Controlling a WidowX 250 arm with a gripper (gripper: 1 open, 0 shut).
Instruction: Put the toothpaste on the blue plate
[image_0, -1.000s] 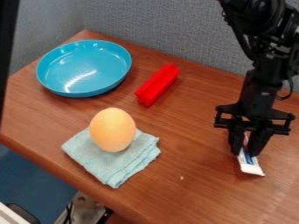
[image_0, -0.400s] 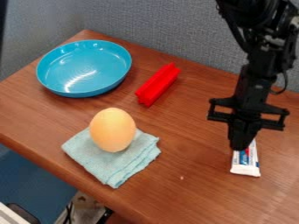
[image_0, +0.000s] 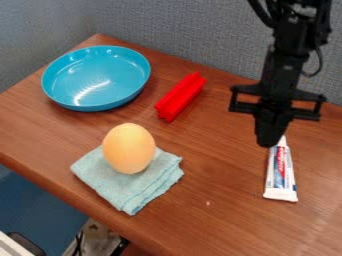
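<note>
Though near — toothpaste (image_0: 281, 176) below fingers (image_0: 270, 132)

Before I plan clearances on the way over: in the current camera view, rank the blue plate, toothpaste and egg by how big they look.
1. Blue plate
2. Egg and toothpaste: too alike in area to rank.

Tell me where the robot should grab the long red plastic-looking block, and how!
Probably best around the middle of the long red plastic-looking block, with the hand coming straight down from above. It lies flat and is much longer than it is wide, so the fingers could squeeze its two long sides.
</note>
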